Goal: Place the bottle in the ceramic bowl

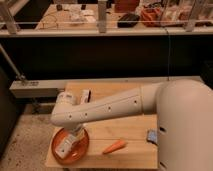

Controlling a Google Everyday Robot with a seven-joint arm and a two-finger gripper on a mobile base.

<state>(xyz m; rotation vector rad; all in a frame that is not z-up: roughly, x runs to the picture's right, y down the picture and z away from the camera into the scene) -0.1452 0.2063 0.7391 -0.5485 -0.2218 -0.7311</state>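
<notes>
An orange ceramic bowl (59,152) sits on the front left corner of the wooden table (130,134). My white arm (115,107) reaches from the right across the table and bends down at the wrist. My gripper (71,141) hangs over the bowl, its tip inside the rim. A pale oblong shape (64,148) lies in the bowl right under the gripper; it looks like the bottle, but I cannot separate it from the gripper's own parts.
An orange carrot (114,146) lies on the table right of the bowl. A small blue-grey object (151,136) sits by my arm's base. A white object (85,95) shows behind the arm. A railing and a cluttered desk (100,17) stand beyond the table.
</notes>
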